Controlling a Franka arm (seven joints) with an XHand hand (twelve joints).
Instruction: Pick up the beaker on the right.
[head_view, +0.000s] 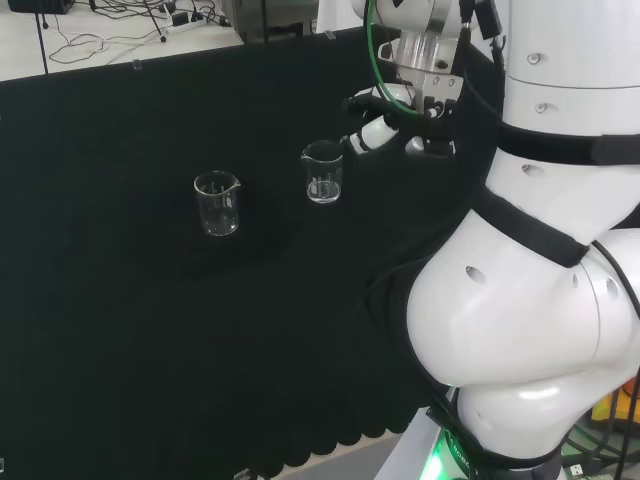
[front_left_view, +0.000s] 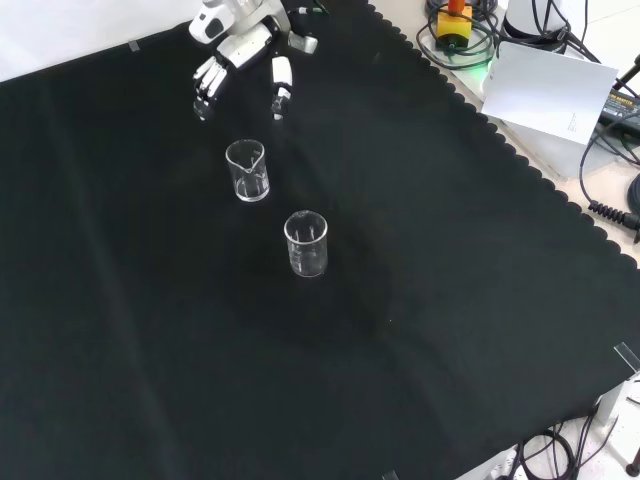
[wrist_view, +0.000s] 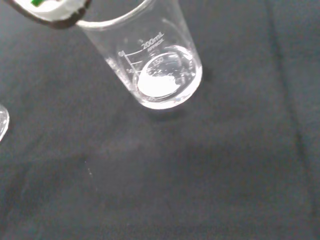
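- The tabletop is draped in black cloth that carries two clear beakers, both upright and standing apart from each other.
- The white arm rises at the right of the head view, and the robot hand hangs from it above the cloth. In the front view the robot hand comes in at the top, its fingers spread and nearly straight, pointing down toward the cloth, with the thumb set off to one side. It holds nothing and touches nothing.
- The near beaker is the task's thing. In the head view it stands just left of and below the robot hand, close to the fingertips but clear of them. In the front view the near beaker sits just below the robot hand, roughly under the gap between fingers and thumb. It is a small, straight-walled, see-through vessel with a pouring lip on the rim and a thick, bright base. From the wrist camera the near beaker looks large, with white graduation marks printed up its wall; it holds a little clear liquid.
- The far beaker stands farther from the robot hand, beyond the first one. In the front view the far beaker is below the near one, well away from the fingers. It has the same clear, straight-walled look.
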